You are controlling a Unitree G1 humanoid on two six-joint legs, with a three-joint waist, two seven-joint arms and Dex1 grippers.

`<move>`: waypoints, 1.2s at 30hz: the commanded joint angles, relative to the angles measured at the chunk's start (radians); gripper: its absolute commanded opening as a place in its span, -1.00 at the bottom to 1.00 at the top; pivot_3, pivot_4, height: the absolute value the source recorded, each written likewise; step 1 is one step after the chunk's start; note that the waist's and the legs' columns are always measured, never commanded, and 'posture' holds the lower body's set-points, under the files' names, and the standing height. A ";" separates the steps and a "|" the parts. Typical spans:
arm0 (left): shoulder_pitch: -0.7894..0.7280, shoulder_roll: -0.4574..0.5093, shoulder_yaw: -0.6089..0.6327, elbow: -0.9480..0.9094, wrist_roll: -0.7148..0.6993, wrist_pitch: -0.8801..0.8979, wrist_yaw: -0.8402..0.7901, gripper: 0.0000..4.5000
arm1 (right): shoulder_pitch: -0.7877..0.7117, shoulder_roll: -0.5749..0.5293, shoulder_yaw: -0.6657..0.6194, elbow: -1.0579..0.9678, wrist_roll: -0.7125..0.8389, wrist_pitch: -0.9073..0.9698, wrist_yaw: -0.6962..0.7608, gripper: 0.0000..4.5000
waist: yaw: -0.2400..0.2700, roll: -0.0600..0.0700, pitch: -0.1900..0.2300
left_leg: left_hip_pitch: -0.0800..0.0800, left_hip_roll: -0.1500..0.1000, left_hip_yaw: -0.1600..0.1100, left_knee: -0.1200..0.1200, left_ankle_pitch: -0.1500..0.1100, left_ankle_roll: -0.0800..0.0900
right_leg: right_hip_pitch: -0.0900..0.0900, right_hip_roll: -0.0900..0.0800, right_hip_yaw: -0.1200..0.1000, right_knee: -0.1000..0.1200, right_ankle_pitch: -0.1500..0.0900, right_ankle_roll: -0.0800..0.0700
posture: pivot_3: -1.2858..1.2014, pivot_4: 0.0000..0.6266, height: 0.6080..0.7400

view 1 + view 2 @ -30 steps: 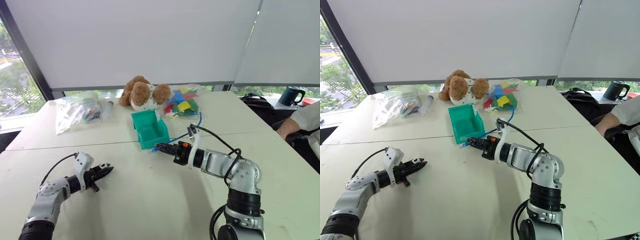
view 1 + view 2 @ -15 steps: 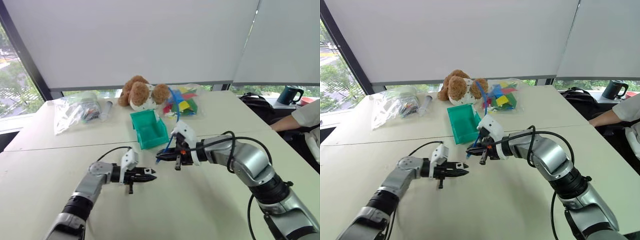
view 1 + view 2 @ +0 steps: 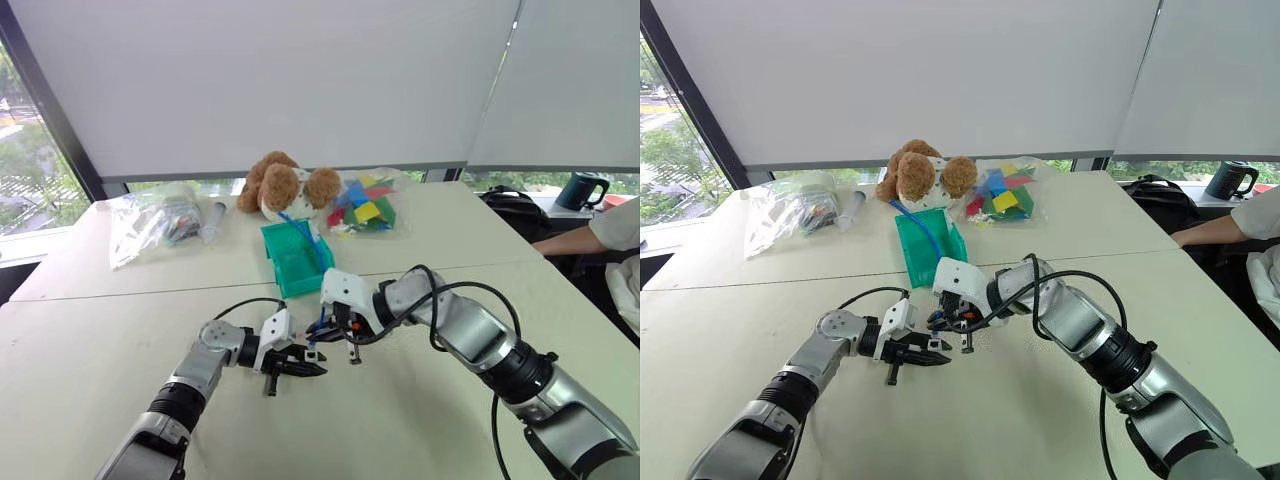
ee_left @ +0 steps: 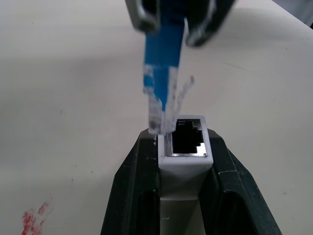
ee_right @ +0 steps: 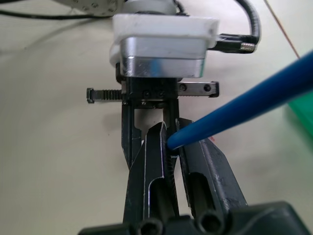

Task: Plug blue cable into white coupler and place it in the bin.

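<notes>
The blue cable (image 4: pixel 164 63) hangs from our right gripper, its clear plug end just at the rim of the white coupler (image 4: pixel 185 147) without being seated in the socket. Starting at the left of the table (image 3: pixel 120 330), we see clear plastic bags (image 3: pixel 150 222) lying well apart from the work. Next comes our left gripper (image 3: pixel 300 366), its two black fingers (image 4: pixel 132 196) closed snugly on the coupler's sides, so that the open port faces the plug. Right beside it, our right gripper (image 3: pixel 325 333) has its jaws clamped tight on the cable close to the plug, and the rest of the cord arcs up and back over the bin (image 3: pixel 297 258). The teal bin sits behind both grippers, near the table's middle seam, with a brown plush toy (image 3: pixel 285 186) just behind it. A bag of coloured pieces (image 3: pixel 362 205) lies beside the toy. Far right, a person's arm (image 3: pixel 580 238) rests at the table edge.
</notes>
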 commanded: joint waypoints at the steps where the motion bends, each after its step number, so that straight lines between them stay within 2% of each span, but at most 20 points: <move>1: -0.016 -0.005 0.001 0.009 0.011 -0.021 0.001 -0.82 | -0.020 0.019 -0.010 -0.015 -0.024 -0.024 0.027 -1.00 | 0.001 0.000 0.000 | 0.000 0.000 0.000 0.000 0.000 0.000 | 0.000 0.000 0.000 0.000 0.000 0.000 | 0.03 -0.52 1.00; 14: -0.029 -0.016 0.004 0.034 0.019 -0.043 0.003 -0.82 | 0.007 0.033 0.009 -0.044 -0.089 -0.041 0.085 -1.00 | 0.005 0.000 0.000 | 0.000 0.000 0.000 0.001 0.000 0.000 | 0.000 0.000 0.000 0.001 0.000 0.000 | 0.03 -0.52 1.00; 24: -0.040 -0.027 0.008 0.046 0.023 -0.052 0.009 -0.82 | 0.003 0.015 0.035 0.013 -0.178 -0.110 0.146 -1.00 | 0.016 0.000 0.000 | 0.002 0.000 0.000 0.001 0.000 0.000 | 0.002 0.000 0.000 0.001 0.000 0.000 | 0.03 -0.52 1.00; 36: -0.044 -0.034 0.012 0.050 0.027 -0.057 0.021 -0.82 | 0.007 0.008 -0.017 0.013 -0.150 -0.049 0.203 -1.00 | 0.024 0.000 0.000 | 0.002 0.000 0.000 0.002 0.000 0.000 | 0.002 0.000 -0.001 0.002 0.001 -0.001 | 0.03 -0.52 1.00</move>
